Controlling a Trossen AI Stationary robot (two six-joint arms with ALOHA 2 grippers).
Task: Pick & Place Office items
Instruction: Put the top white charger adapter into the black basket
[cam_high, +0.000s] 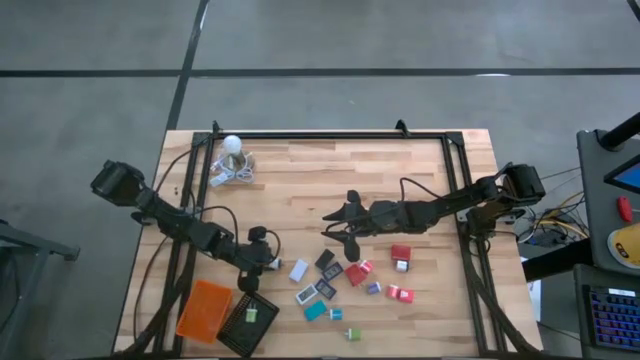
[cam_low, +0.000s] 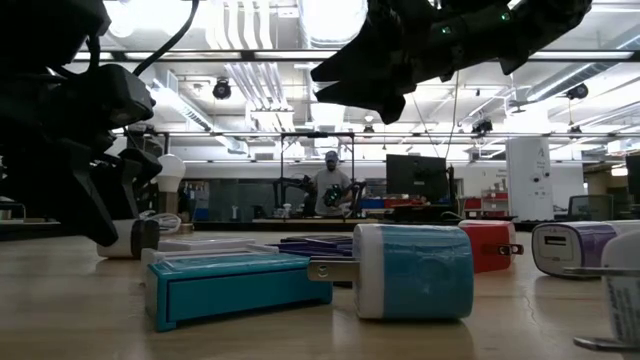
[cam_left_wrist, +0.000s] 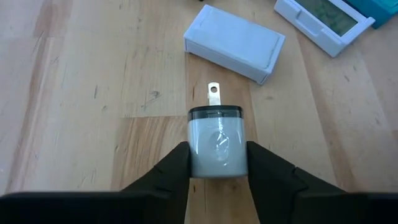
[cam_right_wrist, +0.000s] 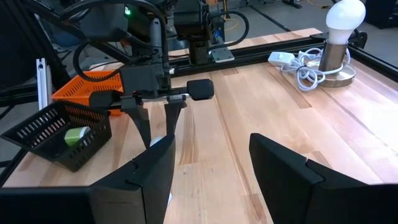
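The left claw (cam_left_wrist: 217, 163) has both fingers pressed against a white plug adapter (cam_left_wrist: 216, 140) standing on the worktop (cam_left_wrist: 93, 112), just beside a white box (cam_left_wrist: 235, 43). The right claw (cam_right_wrist: 211, 162) hovers open and empty above mid-worktop. The remaining office items (cam_high: 355, 285) lie scattered nearby.

A glossy white plastic charger (cam_left_wrist: 217, 144) with metal prongs is being seen on the matt, grained wooden counter (cam_left_wrist: 93, 93), beside a smooth white box (cam_left_wrist: 235, 43).
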